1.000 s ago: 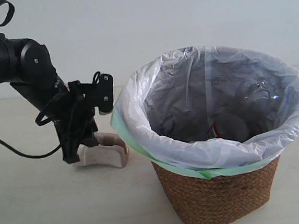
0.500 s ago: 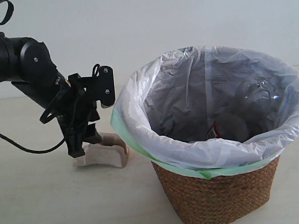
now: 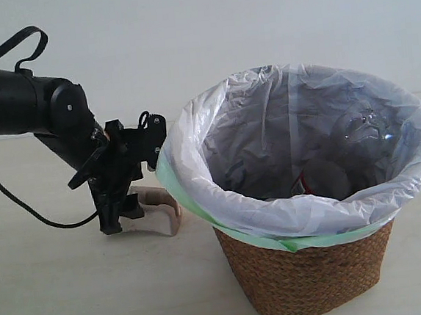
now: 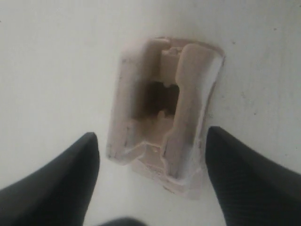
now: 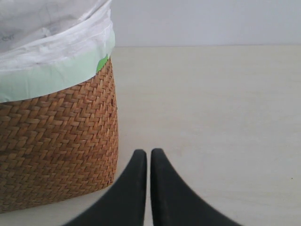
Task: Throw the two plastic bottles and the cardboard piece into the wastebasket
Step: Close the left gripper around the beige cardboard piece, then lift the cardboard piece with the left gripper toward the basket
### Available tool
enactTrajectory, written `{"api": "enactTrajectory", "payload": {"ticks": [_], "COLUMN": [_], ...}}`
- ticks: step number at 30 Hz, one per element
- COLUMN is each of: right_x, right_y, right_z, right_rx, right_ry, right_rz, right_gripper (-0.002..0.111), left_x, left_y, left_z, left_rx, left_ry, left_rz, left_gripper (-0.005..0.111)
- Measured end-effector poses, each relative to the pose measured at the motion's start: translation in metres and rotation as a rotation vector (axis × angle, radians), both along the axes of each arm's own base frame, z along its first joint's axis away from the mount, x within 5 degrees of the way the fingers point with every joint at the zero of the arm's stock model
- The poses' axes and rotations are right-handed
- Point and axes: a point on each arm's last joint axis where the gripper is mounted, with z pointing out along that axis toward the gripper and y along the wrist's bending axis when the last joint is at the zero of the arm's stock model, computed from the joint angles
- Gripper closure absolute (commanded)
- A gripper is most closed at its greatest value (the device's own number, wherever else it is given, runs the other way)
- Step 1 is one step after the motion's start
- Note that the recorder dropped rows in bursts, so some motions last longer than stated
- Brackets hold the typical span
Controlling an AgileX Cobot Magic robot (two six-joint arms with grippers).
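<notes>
Front and centre, the wicker wastebasket (image 3: 309, 274) stands on the counter (image 3: 76, 302), its crinkled white bag liner (image 3: 196, 166) folded over the rim with a green edge showing. Down inside, a bottle with a red label (image 3: 317, 181) lies at the bottom of the bag. A clear plastic shape (image 3: 363, 128) glints against the liner's far side, its label unreadable from here.

The right jaws are pressed together and holding nothing, well above the counter just beside the basket's woven wall.

Further back, just to the left of the basket, the cardboard piece (image 3: 156, 214) lies on the counter, its moulded hollow facing the wrist camera. The left arm (image 3: 36, 106) leans down over it. The left jaws are spread, with one black finger (image 4: 61, 183) on each side of the piece and neither touching it. Behind it all is a plain pale wall (image 3: 221, 24).
</notes>
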Motion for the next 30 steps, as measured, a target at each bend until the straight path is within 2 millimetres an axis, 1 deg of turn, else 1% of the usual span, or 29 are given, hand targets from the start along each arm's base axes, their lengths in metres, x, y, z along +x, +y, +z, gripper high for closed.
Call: {"api": "enactTrajectory", "payload": {"ticks": [9,11,14,21,25,30], "right_x": [0.0,0.0,0.0,0.0,0.0,0.0], "right_y": [0.0,0.0,0.0,0.0,0.0,0.0], "right_z": [0.0,0.0,0.0,0.0,0.0,0.0], "right_rx": [0.0,0.0,0.0,0.0,0.0,0.0], "right_ry": [0.0,0.0,0.0,0.0,0.0,0.0], "right_rz": [0.0,0.0,0.0,0.0,0.0,0.0], "right_gripper": [0.108,0.108,0.108,0.108,0.108,0.108], "left_x": [0.003,0.004,0.005,0.007,0.007,0.006], "left_y": [0.0,-0.001,-0.001,-0.002,-0.002,-0.002], "left_z": [-0.001,-0.005,-0.017,-0.032,-0.039,-0.041], "left_rx": [0.001,0.003,0.015,0.027,0.028,0.031], "left_ry": [-0.03,-0.025,0.001,0.022,0.043,0.057], "left_rz": [-0.007,-0.007,-0.007,-0.008,0.006,0.013], "left_gripper": [0.046,0.046,0.046,0.046,0.046,0.046]}}
